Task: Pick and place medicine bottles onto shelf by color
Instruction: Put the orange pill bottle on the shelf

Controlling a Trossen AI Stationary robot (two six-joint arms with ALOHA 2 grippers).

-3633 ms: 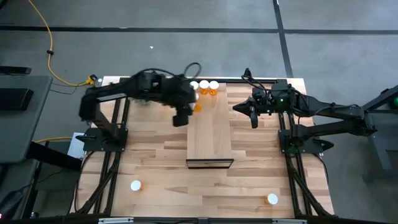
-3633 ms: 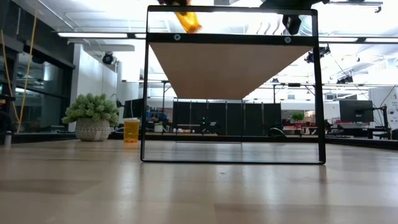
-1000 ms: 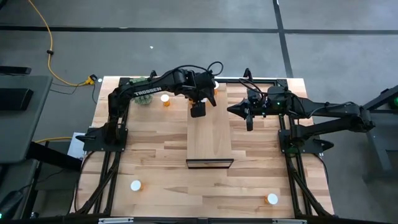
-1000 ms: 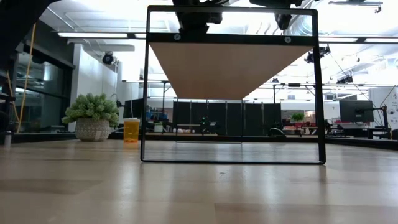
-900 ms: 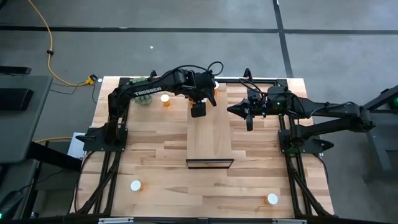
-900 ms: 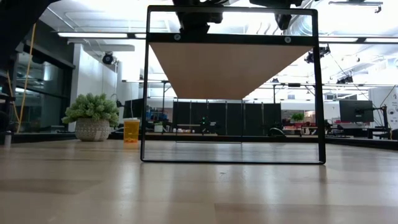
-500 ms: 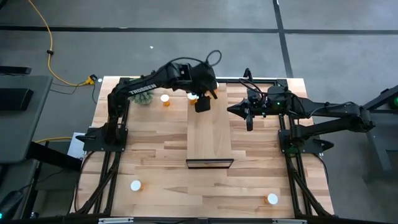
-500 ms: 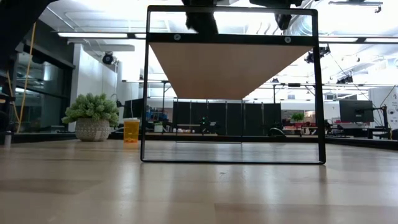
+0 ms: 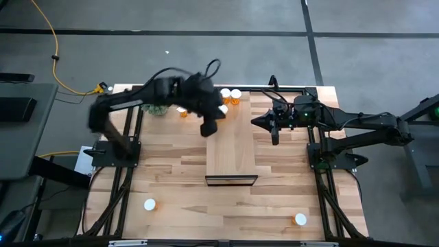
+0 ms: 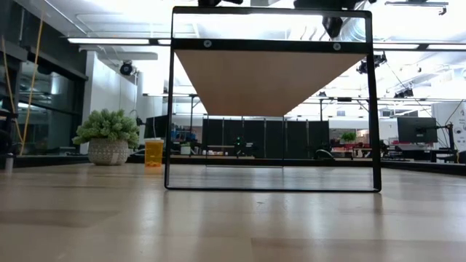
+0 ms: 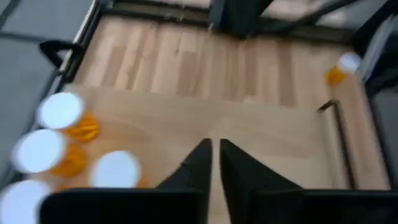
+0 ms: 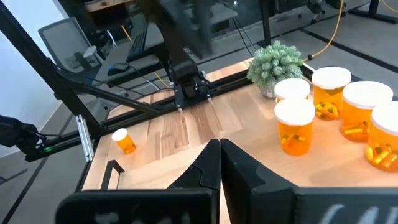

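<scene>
Left gripper hung over the left edge of the long pale-wood shelf, fingers pressed together, empty. Translucent orange, white-capped medicine bottles stood clustered at the shelf's far end, presumably sorted. Right gripper waited beside the shelf, fingers together.

- Medicine bottles: orange, white-capped, upright, clustered at the shelf's far end.
- Shelf: pale wooden board, raised mid-table.

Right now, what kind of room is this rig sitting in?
Probably an open-plan office or lab: ceiling light strips, rows of desks with monitors behind the table, and an office chair beside the rig.
</scene>
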